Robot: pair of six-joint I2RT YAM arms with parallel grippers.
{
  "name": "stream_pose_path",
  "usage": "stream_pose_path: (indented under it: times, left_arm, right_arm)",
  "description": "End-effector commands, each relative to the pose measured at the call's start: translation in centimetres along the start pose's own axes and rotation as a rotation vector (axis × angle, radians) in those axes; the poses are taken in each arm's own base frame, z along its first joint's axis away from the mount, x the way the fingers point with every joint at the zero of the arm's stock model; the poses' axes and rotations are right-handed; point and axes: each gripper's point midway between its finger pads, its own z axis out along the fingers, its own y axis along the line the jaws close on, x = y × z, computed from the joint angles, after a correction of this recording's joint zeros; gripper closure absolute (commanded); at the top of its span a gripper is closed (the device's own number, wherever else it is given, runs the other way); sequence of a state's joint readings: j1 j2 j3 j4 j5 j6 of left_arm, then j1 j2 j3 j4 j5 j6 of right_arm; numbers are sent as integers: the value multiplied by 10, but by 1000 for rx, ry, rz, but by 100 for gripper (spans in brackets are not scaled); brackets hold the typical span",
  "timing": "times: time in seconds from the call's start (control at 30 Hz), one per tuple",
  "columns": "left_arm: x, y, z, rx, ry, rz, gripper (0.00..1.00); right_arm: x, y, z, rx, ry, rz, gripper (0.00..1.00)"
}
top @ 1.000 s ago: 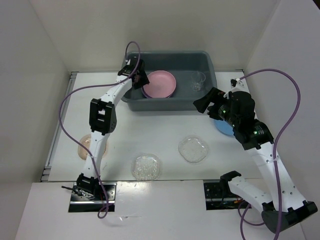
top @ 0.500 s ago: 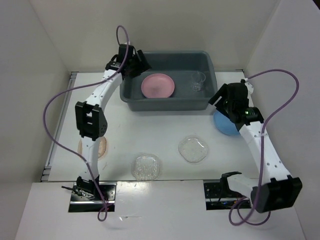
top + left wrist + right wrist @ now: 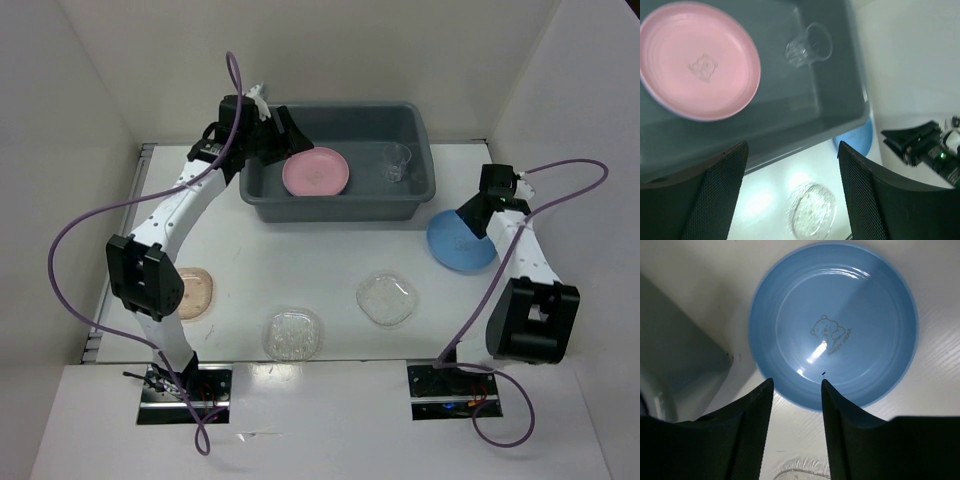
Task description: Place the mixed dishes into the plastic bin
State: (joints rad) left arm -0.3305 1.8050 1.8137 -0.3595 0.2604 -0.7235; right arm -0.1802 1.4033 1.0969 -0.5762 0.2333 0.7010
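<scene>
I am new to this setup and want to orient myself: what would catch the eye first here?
The grey-blue bin stands at the far middle of the table, holding a pink plate and a clear cup. A blue plate lies right of it, with the open right gripper over it.

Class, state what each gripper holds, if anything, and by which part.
Nothing is held. The left gripper is open above the plastic bin; the right gripper is open over the blue plate, not gripping it.
</scene>
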Motion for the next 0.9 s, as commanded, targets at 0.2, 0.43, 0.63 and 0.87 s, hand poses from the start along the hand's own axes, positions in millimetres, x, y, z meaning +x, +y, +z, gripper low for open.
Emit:
stream_pose_path:
  times: [0.2, 0.43, 0.63, 0.87]
  left_arm:
    - [10, 1, -4, 35, 17, 29, 20]
    - [13, 2, 2, 50, 28, 20, 20]
    - [23, 9, 9, 47, 52, -6, 20]
    - [26, 13, 8, 35, 53, -9, 20]
  right_arm:
    - [-6, 6, 27, 25, 4, -58, 61]
    - [54, -5, 20, -22, 224, -199, 62]
    - [107, -4, 24, 29, 355, -450, 51]
    - [106, 15, 22, 8, 286, -588, 44]
